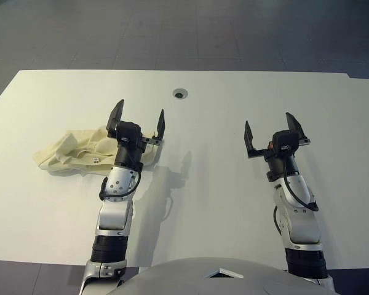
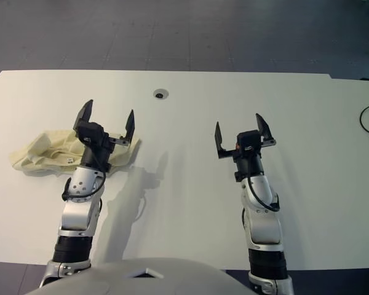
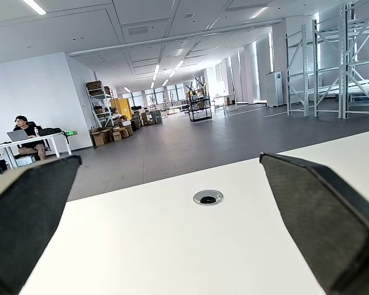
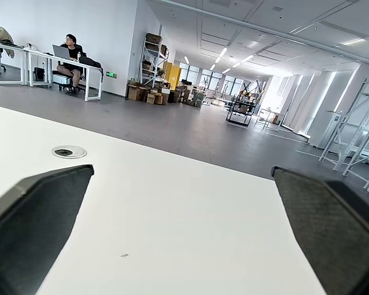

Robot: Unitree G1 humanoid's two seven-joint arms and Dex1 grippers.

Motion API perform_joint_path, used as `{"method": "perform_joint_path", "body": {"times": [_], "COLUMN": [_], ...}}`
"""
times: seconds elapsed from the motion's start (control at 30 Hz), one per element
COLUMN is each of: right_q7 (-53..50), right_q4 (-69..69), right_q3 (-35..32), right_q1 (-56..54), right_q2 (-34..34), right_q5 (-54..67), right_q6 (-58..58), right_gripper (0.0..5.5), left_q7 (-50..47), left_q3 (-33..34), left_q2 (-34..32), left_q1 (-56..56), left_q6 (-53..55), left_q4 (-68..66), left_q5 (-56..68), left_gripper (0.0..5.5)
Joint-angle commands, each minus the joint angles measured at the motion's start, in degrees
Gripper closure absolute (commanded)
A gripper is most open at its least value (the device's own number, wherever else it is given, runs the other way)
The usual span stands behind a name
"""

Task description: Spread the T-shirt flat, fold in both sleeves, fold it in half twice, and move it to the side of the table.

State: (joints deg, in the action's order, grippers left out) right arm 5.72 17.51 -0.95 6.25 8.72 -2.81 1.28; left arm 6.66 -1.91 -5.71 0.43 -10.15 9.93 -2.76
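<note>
T-shirt (image 1: 71,150) bunched mid-left, both tools wide.
My left tool (image 1: 141,109) hovers over its right end; it stretches leftward on the bench (image 1: 234,92), my right tool (image 1: 268,120) well apart.

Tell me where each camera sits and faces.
Eyes: on the head, looking down at table, T-shirt; left pincer and right pincer show.
Left wrist: behind the left pincer, looking across the table into the room; its fingers at the edges.
Right wrist: likewise behind the right pincer.
Shared: all see the hole.
</note>
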Motion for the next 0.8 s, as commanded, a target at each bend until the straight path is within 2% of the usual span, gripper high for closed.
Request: {"method": "perform_joint_path", "body": {"times": [0.03, 0.8], "right_q7": [0.65, 0.53], "right_q4": [-1.22, -2.04], "right_q3": [1.02, 0.79], "right_q1": [0.27, -0.13], "right_q2": [0.69, 0.56], "right_q5": [-1.03, -0.28], "right_q6": [-0.38, -1.16], "right_gripper": [0.13, 0.13], "left_q7": [0.43, -0.51], "left_q3": [-0.04, 0.60], "left_q2": [-0.66, -0.39], "left_q1": [-0.98, -1.36], "left_q6": [-1.09, -0.86], "left_q4": [-0.94, -1.98], "left_q5": [-0.09, -0.25], "left_gripper": [0.10, 0.10]}}
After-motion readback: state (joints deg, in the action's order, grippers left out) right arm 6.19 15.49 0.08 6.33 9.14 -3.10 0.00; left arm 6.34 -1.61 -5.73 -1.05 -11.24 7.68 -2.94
